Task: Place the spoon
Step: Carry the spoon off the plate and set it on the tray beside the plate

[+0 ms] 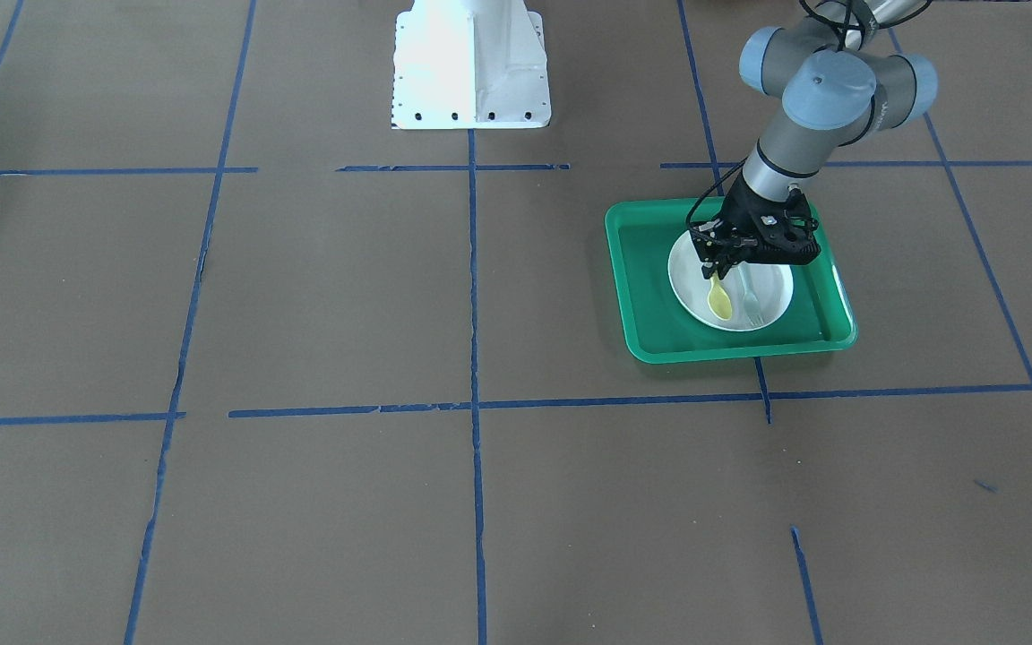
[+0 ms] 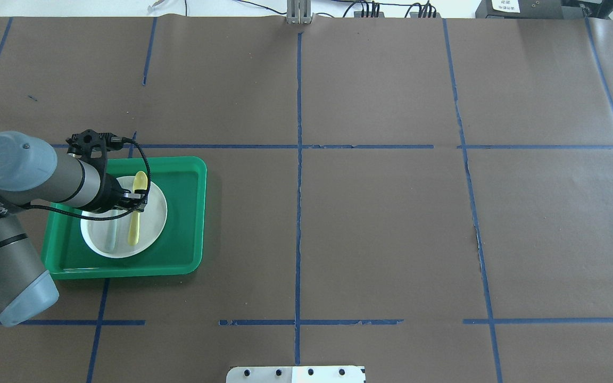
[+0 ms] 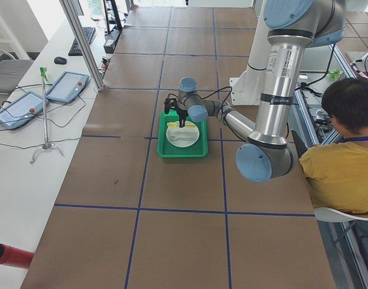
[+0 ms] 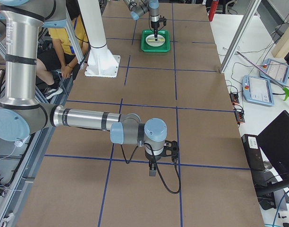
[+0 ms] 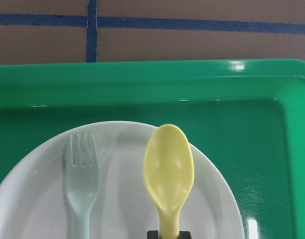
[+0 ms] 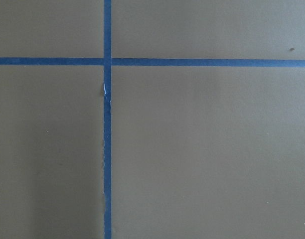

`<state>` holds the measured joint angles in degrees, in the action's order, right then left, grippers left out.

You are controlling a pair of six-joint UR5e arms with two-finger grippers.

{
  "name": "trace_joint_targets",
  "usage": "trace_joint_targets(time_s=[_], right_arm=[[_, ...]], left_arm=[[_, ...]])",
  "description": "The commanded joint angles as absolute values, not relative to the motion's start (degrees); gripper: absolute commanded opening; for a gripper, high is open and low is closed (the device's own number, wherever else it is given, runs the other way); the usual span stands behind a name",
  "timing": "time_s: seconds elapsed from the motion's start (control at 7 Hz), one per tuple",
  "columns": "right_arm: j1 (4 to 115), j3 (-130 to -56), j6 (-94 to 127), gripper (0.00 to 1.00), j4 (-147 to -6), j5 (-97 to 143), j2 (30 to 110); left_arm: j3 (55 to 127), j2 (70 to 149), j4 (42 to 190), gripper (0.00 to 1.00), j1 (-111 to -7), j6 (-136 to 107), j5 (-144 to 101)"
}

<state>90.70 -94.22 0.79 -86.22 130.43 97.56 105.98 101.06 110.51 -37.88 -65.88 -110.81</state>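
The pale yellow spoon is over the white plate, which sits in the green tray. Its bowl points towards the tray's far rim. My left gripper hangs over the plate and is shut on the spoon's handle. The handle's end sticks out behind the fingers. A faint shadow beside the spoon suggests it is just above the plate. My right gripper shows only in the exterior right view, high over bare table paper. I cannot tell whether it is open or shut.
A pale grey-green fork lies on the plate beside the spoon, tines the same way. Brown paper with blue tape lines covers the table. The robot's white base stands at the table's edge. A seated person is beside the table.
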Motion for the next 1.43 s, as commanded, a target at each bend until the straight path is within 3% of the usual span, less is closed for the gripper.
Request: trace_joint_targets(time_s=[0.0,0.43,0.57,0.71,0.86,1.29], right_arm=[[90.7,-94.2,0.8,1.00,-86.2,130.4,97.6],[90.7,-94.2,0.8,1.00,-86.2,130.4,97.6],[90.7,-94.2,0.8,1.00,-86.2,130.4,97.6],[90.7,-94.2,0.8,1.00,-86.2,130.4,97.6],[90.7,-94.2,0.8,1.00,-86.1,130.4,97.6],[90.7,-94.2,0.8,1.00,-86.2,130.4,97.6]], left_arm=[[105.0,108.4,105.0,0.00,-37.5,-70.9,-110.6],[101.3,110.6,105.1,0.00,-34.4,-73.3,-106.3],[100.7,110.6,105.1,0.07,-34.4,-73.3,-106.3],[100.3,110.5,105.1,0.85,-34.4,-73.0,-106.3],[100.5,110.5,105.2,1.00,-34.4,-73.3,-106.3],[106.8,108.7,104.2,1.00,-38.2,-69.1,-107.6]])
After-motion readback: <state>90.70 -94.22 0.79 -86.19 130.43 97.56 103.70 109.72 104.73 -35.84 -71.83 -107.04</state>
